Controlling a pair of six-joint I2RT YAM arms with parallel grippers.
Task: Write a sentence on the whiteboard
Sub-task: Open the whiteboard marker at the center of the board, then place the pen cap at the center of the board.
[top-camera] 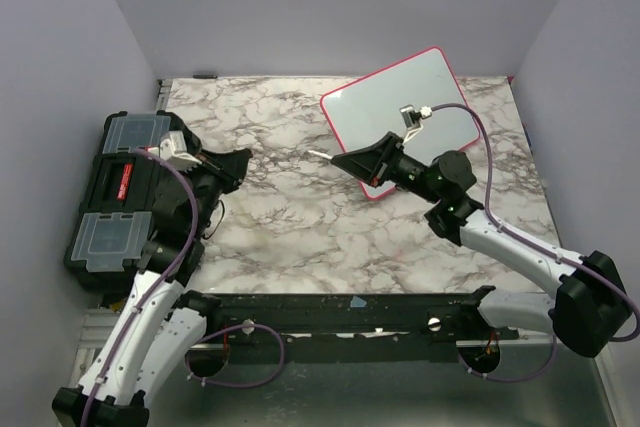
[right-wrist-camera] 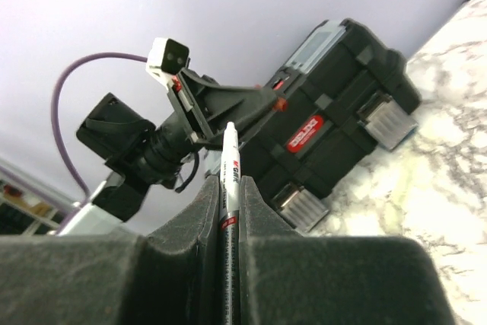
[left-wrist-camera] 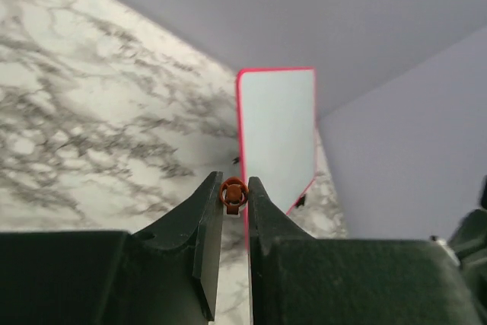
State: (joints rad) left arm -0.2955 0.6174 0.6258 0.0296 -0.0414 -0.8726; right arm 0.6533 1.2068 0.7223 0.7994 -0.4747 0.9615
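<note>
Right gripper clamped on white marker, left gripper pinching small red-brown round piece, whiteboard under right arm

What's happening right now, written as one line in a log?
right claw: shut on marker | left claw: shut on small red-brown piece | whiteboard: no writing visible

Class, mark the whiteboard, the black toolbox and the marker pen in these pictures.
whiteboard (top-camera: pixel 378 107), top view, on its bare white face.
black toolbox (top-camera: pixel 105 203), top view, on its black middle section.
marker pen (right-wrist-camera: pixel 230 159), right wrist view, on its white barrel.
</note>
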